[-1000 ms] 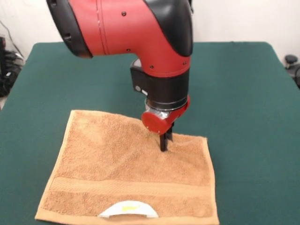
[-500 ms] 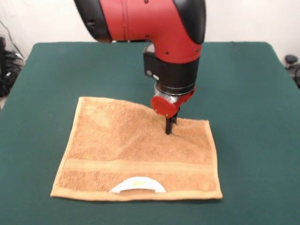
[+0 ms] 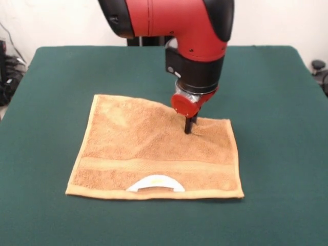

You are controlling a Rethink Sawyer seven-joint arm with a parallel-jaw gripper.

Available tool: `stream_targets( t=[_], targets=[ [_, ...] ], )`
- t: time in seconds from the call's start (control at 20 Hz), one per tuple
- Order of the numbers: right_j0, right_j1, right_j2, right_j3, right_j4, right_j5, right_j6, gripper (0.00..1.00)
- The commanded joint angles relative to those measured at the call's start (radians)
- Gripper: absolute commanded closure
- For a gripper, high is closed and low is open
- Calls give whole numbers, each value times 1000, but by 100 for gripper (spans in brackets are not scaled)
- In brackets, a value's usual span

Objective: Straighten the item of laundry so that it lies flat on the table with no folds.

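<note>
The tan-orange towel (image 3: 138,146) lies spread out on the dark green table (image 3: 277,102), near the front middle. Its woven band (image 3: 154,165) and white label with a yellow mark (image 3: 155,183) are at the edge nearest the camera. The far edge is slightly raised and wavy near the gripper. My gripper (image 3: 188,130) comes down from the red and black arm (image 3: 189,36) onto the towel's far right part, close to the far edge. Its black fingers stand close together and pinch the cloth.
Dark cables and equipment (image 3: 7,72) sit off the table's left edge. A black object (image 3: 319,66) stands off the right edge. Green felt extends on all sides of the towel.
The gripper has moved toward the far side and slightly right, dragging the towel with it. The towel's front edge, earlier cut off at the picture's bottom, is now fully on view.
</note>
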Motion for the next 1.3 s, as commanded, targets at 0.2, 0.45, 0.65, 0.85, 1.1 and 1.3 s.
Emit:
stream_targets(
  t=[0.2, 0.45, 0.65, 0.85, 1.1, 1.3],
  targets=[
    [63, 89, -43, 189, 75, 23, 293, 100],
    [72, 92, -58, 197, 93, 18, 281, 100],
    [80, 89, -70, 205, 110, 18, 283, 100],
    [93, 83, -81, 201, 111, 43, 257, 100],
    [103, 73, -98, 204, 134, 78, 256, 100],
    [111, 73, -111, 205, 150, 85, 255, 100]
  ],
)
